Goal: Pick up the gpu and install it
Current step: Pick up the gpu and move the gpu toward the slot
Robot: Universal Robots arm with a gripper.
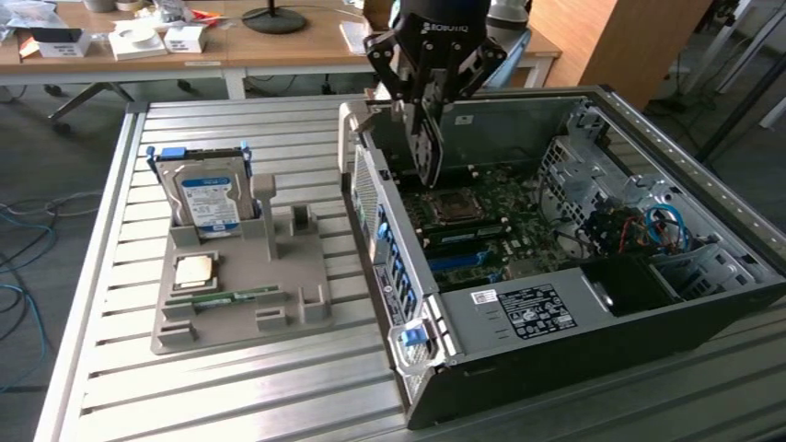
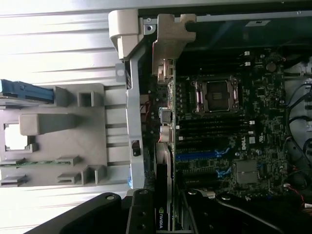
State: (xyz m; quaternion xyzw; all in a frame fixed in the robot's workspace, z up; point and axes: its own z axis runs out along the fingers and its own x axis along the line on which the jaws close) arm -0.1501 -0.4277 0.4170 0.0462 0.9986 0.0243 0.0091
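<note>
Robotics lab, slatted aluminium workbench [image 1: 246,396], open computer tower [image 1: 614,331], cluttered wooden desks [image 1: 307,48] behind, loose floor cables [image 1: 22,210]

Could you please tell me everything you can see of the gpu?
The gpu is a thin, dark card seen edge-on, with an NVIDIA mark in the wrist view. It hangs upright, clamped in the gripper, over the open computer case near its rear wall, above the motherboard. It is not touching the board yet.

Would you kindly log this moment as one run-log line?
gripper: shut on gpu | gpu: upright, over motherboard in open case | seating: not yet
</note>
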